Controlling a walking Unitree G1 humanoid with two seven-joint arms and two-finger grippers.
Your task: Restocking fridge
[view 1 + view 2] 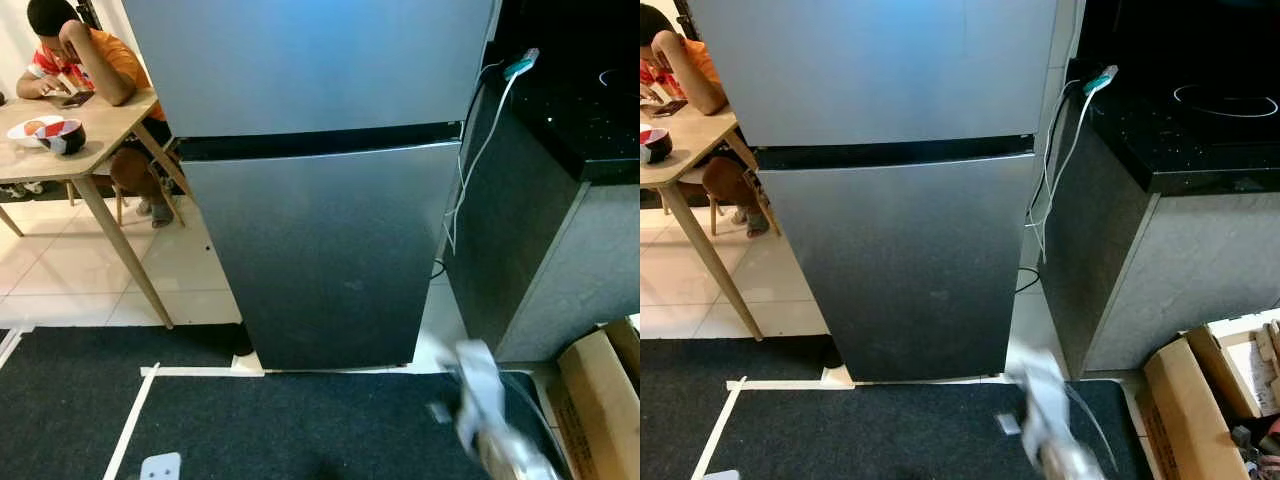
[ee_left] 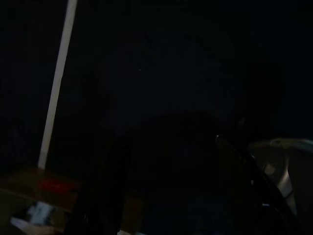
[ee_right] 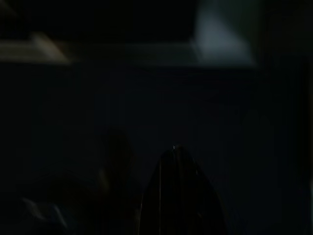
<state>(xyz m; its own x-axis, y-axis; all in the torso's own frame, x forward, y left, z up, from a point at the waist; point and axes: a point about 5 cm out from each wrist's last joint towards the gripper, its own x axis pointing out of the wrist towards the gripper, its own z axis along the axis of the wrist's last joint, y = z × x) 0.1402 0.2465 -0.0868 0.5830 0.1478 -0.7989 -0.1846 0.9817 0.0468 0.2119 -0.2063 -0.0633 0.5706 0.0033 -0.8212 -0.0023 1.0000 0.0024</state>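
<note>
Straight ahead stands the fridge [image 1: 320, 200], silver, two doors, both shut, dark seam btwn upper & lower door. Right arm [image 1: 490, 415] shows as a blurred silver shape low in the head views, in front of fridge's lower right corner, over the dark mat [image 1: 300, 430]. Its gripper can't be made out there; right wrist view is v. dark, w/ a black finger [image 3: 178, 191] rising from the edge and a pale strip beyond, so can't tell if open or closed, or if it has hold of anything. Left gripper: left wrist view nearly black too, dark finger shapes barely visible, a white tape line [image 2: 57, 83] on the mat past them, cannot tell its state either.

Beyond right arm, to its right, a black counter [image 1: 1180, 130] w/ white cable [image 1: 1050, 170] hanging down its side next to fridge. Cardboard box [image 1: 1185, 400] on floor just right of the arm. Far off to the left, wooden table [image 1: 90, 140] w/ bowls [image 1: 50, 132]; a person [image 1: 95, 55] in orange top sits at it. White tape marks the mat edge at fridge foot.
</note>
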